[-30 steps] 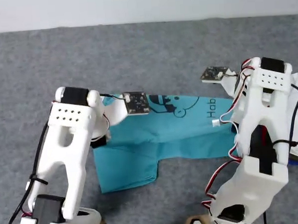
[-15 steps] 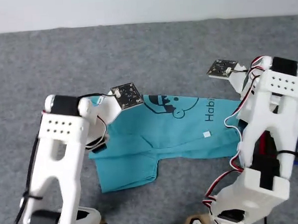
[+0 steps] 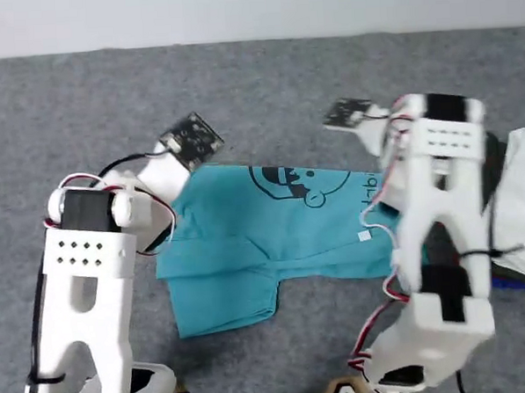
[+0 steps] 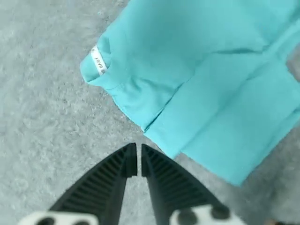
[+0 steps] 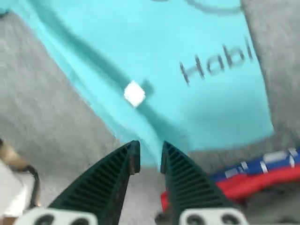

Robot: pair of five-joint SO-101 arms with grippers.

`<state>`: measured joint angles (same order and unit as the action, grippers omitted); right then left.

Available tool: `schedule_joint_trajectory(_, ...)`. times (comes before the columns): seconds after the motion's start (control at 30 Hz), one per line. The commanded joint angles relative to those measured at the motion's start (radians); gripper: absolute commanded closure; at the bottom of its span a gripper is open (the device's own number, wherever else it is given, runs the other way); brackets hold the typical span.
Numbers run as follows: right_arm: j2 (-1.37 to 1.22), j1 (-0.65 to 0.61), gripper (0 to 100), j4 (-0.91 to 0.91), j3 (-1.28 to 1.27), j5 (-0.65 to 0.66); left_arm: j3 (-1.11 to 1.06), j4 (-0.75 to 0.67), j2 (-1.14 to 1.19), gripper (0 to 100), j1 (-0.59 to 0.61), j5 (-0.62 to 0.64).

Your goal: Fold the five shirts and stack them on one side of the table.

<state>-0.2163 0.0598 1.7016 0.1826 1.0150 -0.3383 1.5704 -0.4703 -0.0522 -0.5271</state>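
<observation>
**Left.** The left arm stands at the near left of the grey surface, its wrist raised beside the left edge of the shirt. Seen from its wrist, the left end effector hangs over bare surface just beside the shirt's edge. Its jaws are drawn together to a thin slit and hold nothing.

**Centre.** The teal shirt lies flat on the middle of the surface between the two arms, partly folded, with its printed side up. One flap extends toward the near edge at its left end. A white collar label shows at the end nearest the left end effector, and a small white tag lies on the cloth toward the right end.

**Right.** The right arm rises over the shirt's right end. The right end effector hangs above the shirt's edge, jaws a narrow gap apart and empty.

**Far right.** A white cloth lies at the edge of the surface, beside a red and blue cloth.
</observation>
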Motion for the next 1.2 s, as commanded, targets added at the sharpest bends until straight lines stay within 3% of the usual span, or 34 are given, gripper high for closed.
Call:
schedule_joint_trajectory(0.0,-0.088,-0.033,93.4,-0.067,0.005,-0.117,0.002,-0.023,-0.035,99,0.003,0.074)
schedule_joint_trajectory(0.13,-0.203,-0.028,93.4,-0.159,0.005,-0.201,0.001,-0.008,-0.040,99,0.005,0.103)
schedule_joint_trajectory(0.23,-0.260,-0.002,93.4,-0.111,0.005,-0.215,0.002,0.005,-0.040,99,0.000,0.103)
schedule_joint_trajectory(0.47,-0.285,0.173,93.4,0.091,0.005,-0.097,0.008,0.011,-0.040,99,-0.002,0.097)
schedule_joint_trajectory(0.67,-0.208,0.168,93.1,0.077,0.028,-0.091,0.008,0.011,-0.040,99,-0.003,0.098)
schedule_joint_trajectory(0.9,-0.177,0.157,92.9,-0.236,0.074,-0.152,0.008,0.011,-0.040,99,0.000,0.101)
schedule_joint_trajectory(1.17,-0.358,0.142,92.9,-0.613,0.072,-0.149,0.008,0.011,-0.040,99,-0.005,0.101)
